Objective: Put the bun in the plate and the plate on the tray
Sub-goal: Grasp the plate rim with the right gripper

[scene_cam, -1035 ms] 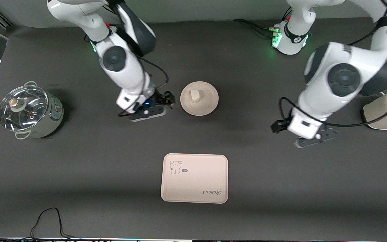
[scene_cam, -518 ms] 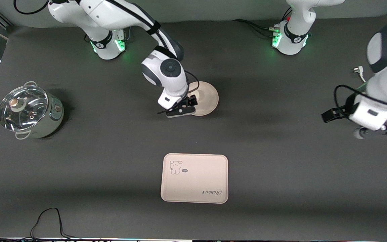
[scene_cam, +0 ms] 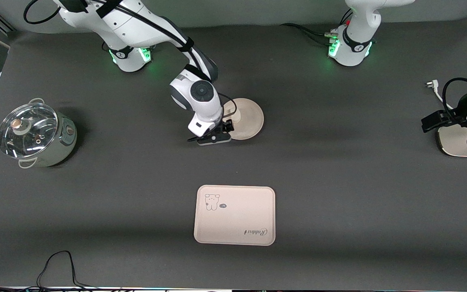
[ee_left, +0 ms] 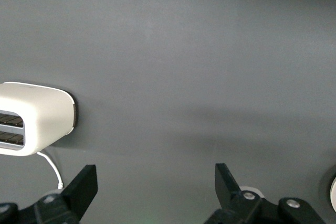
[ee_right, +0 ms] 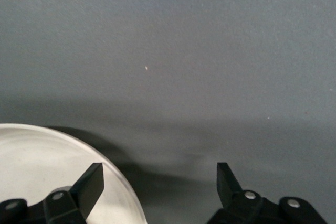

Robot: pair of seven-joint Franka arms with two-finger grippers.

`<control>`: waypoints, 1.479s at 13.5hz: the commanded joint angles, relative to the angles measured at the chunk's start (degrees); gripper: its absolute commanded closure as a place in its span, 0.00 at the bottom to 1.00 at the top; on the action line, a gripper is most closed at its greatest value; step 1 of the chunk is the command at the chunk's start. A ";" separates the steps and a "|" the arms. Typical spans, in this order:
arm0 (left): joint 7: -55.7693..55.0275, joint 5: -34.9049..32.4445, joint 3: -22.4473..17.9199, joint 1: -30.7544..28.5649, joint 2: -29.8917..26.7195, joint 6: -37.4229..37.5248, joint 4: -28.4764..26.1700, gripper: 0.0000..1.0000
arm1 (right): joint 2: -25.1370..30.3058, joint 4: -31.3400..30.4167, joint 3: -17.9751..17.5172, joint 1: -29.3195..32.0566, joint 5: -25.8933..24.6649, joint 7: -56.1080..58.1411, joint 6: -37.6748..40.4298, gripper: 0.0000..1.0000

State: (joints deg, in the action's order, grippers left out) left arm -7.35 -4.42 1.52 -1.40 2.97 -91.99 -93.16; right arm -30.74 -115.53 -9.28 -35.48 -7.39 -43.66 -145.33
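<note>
The round cream plate [scene_cam: 247,119] lies mid-table with the small off-white bun [scene_cam: 236,116] on it, partly hidden by the right arm's wrist. My right gripper [scene_cam: 221,132] is low at the plate's rim toward the right arm's end. In the right wrist view it [ee_right: 160,182] is open, with one finger over the plate's rim [ee_right: 47,171] and the other over bare table. The rectangular tray [scene_cam: 234,215] with the bear drawing lies nearer the front camera. My left gripper [ee_left: 156,182] is open and empty, over the table by the toaster.
An off-white pot with a glass lid [scene_cam: 35,134] stands at the right arm's end. A cream toaster [scene_cam: 456,142], also in the left wrist view [ee_left: 31,116], stands at the left arm's end, its white plug [scene_cam: 430,84] and cord on the table. A black cable [scene_cam: 55,263] lies at the front edge.
My right gripper moved onto the plate's rim and settled lower there. My left arm swung away toward its end of the table, over the toaster.
</note>
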 commanded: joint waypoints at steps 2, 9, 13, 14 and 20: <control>1.38 0.29 -1.17 2.62 2.30 2.52 0.96 0.00 | 1.04 -1.10 -0.21 -0.29 -1.22 -3.18 -0.74 0.05; 1.46 0.38 -2.14 3.07 3.88 2.08 1.40 0.00 | 0.33 0.47 -0.30 -0.82 -1.23 -3.27 -0.84 1.00; 1.46 0.64 -2.05 2.99 4.67 1.90 1.49 0.00 | 0.69 3.28 -0.21 -0.56 0.27 -2.74 1.00 1.00; 1.38 0.64 -1.96 2.99 4.68 1.99 1.49 0.00 | 0.60 4.34 -0.21 -0.56 0.27 -2.83 2.49 1.00; 1.46 0.64 -1.96 2.99 5.29 1.90 1.66 0.00 | 0.33 10.21 -0.12 -0.38 1.15 -2.74 4.43 1.00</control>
State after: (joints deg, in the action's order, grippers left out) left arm -6.67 -4.36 0.29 0.77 7.61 -90.76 -93.05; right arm -30.48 -109.32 -9.44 -35.87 -6.98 -45.30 -142.86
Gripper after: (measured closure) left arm 0.000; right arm 0.991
